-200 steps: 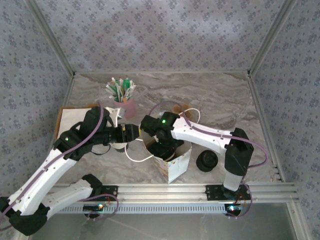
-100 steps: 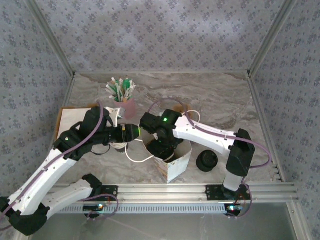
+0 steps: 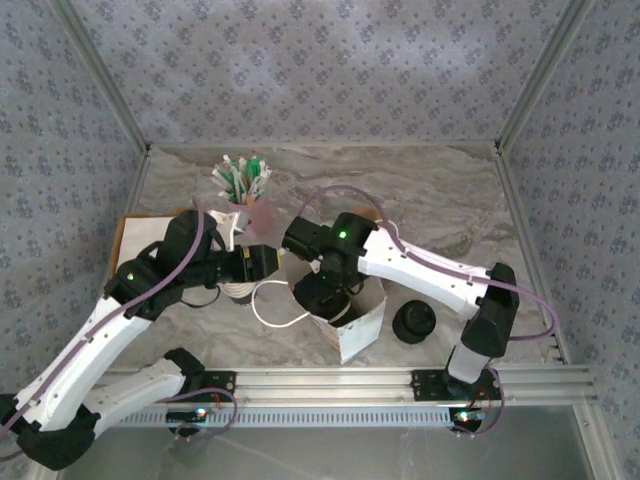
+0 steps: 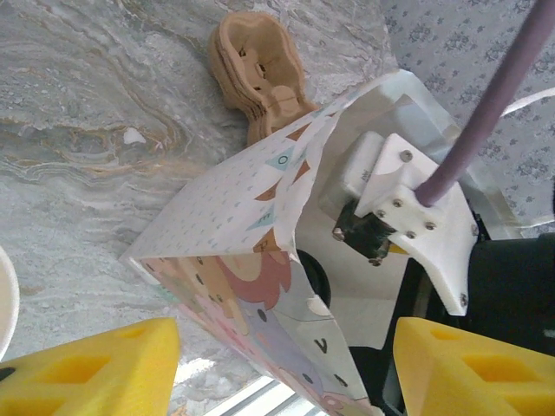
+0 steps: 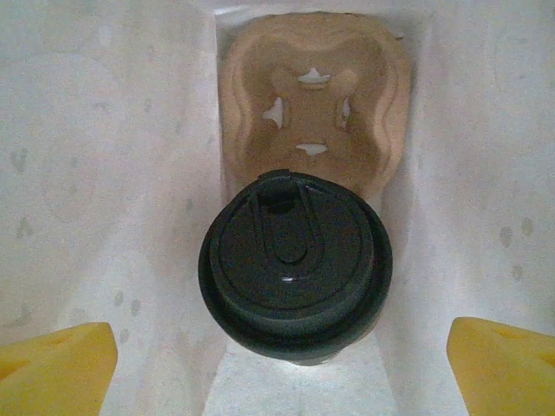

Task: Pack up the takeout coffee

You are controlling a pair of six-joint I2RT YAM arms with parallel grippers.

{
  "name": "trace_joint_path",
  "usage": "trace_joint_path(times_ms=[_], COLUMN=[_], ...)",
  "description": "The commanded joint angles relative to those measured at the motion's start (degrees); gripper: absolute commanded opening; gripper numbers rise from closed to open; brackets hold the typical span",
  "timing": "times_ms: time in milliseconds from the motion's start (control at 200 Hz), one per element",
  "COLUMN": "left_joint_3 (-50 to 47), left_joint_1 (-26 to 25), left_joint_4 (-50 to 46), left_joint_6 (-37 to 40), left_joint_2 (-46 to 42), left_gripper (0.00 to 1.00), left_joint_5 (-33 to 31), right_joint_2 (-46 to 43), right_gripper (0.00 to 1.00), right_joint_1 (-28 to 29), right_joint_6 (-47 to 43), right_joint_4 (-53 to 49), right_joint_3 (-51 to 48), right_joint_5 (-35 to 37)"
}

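the takeout coffee (image 5: 295,269) sits at the bottom of the paper bag (image 5: 104,173). looking straight down on it, i mostly see its round black lid (image 5: 290,247), which is glossy and domed, with a raised oval rib and a small opening near the far edge. the lid hides the cup body under it. the cup stands upright in the near pocket of a moulded brown cup carrier (image 5: 312,95) lying on the bag's floor, with the carrier's other pocket bare behind it.

the right gripper (image 5: 277,368) hangs inside the bag above the cup, released. its yellow fingertips (image 5: 52,364) are spread wide to either side and touch nothing.

from the top camera the bag is open-mouthed with the right gripper sunk into it, so the cup is hidden from that angle. that view does give me a second black lid (image 3: 413,322) on the table just right of the bag. the left wrist camera gives me the bag's outside, printed with pastel shapes, and a stack of brown carriers (image 4: 256,69) beyond the bag. the left gripper (image 4: 286,373) faces the bag's left side, jaws apart, with nothing pinched between them.
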Motion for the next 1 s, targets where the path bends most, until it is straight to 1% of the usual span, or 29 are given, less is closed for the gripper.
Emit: trace_joint_path(times_ms=[0,994], left_joint_3=[2.6,4.2], left_joint_1=[0.4,0.5], left_joint_4=[-1.0,-1.3], left_joint_6=[1.2,1.6], left_joint_2=[0.3,1.7], left_gripper=[0.66,0.68], left_joint_5=[-1.0,-1.2], right_joint_2=[-2.1,-6.5], right_gripper=[1.00,1.00], right_joint_1=[0.6,1.0], right_joint_6=[1.2,1.8], right_joint_4=[-2.4,-1.2], right_joint_3=[2.1,2.5], right_joint_5=[1.5,1.0])
